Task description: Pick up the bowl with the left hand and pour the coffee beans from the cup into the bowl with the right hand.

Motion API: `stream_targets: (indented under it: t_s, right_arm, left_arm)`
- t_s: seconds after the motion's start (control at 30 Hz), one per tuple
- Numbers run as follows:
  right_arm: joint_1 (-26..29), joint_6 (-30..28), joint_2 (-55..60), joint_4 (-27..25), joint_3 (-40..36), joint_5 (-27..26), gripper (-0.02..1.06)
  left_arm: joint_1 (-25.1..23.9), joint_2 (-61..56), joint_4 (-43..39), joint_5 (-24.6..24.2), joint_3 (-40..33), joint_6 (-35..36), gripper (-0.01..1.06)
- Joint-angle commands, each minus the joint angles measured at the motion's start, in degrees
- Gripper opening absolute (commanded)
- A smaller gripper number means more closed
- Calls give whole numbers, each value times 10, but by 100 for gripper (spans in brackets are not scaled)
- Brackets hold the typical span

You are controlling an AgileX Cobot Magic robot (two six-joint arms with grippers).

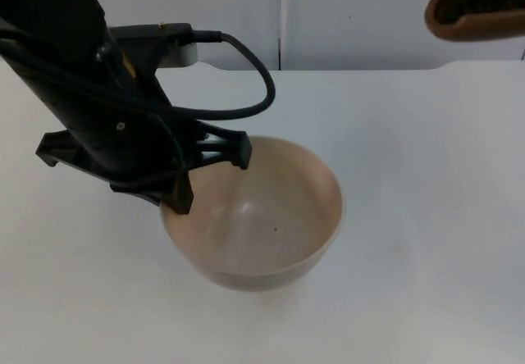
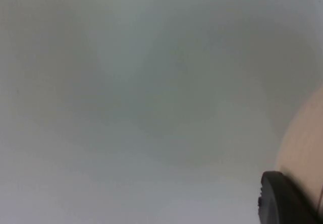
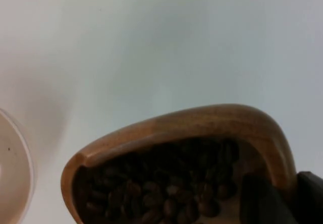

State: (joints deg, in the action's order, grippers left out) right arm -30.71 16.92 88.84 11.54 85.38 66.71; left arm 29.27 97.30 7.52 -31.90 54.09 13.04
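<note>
While the bowl (image 1: 262,216) is gripped at its upper-left rim by the left gripper (image 1: 215,171), with one finger inside the rim and one outside, its base looks to be still on or just above the table (image 1: 426,216); which of the two cannot be told. In the top view the bowl is seen at the centre of the frame, slightly tipped, and its inside is bare apart from a tiny dark speck. A cup (image 1: 476,7) is seen at the upper right of the top view, raised and tilted, well apart from the bowl. In the right wrist view the cup (image 3: 192,153) is shown full of beans (image 3: 166,188), and a dark finger (image 3: 262,201) of the right gripper is seen inside the cup's rim with another part outside, so the cup is judged to be clamped by the right gripper. Both grasps can thus be counted as done; the carrying of the cup over to the bowl and the pour itself are left. Open table lies between cup and bowl, so a free path is offered. The bowl's right rim is unobstructed, and the pour is best made there, away from the left gripper's fingers.
</note>
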Motion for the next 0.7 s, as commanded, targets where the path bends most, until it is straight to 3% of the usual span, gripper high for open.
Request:
stream_targets:
  t_s: [0.0, 0.37, 0.67]
  right_arm:
    - [2, -5, -4, -3, 4, 7, 0]
    - [-5, -14, -2, -31, 4, 10, 0]
    - [-68, 0, 52, -26, 16, 12, 0]
  left_arm:
    - [0, -4, 8, 7, 5, 6, 0]
    - [0, -4, 10, 7, 5, 6, 0]
    - [0, -4, 10, 7, 5, 6, 0]
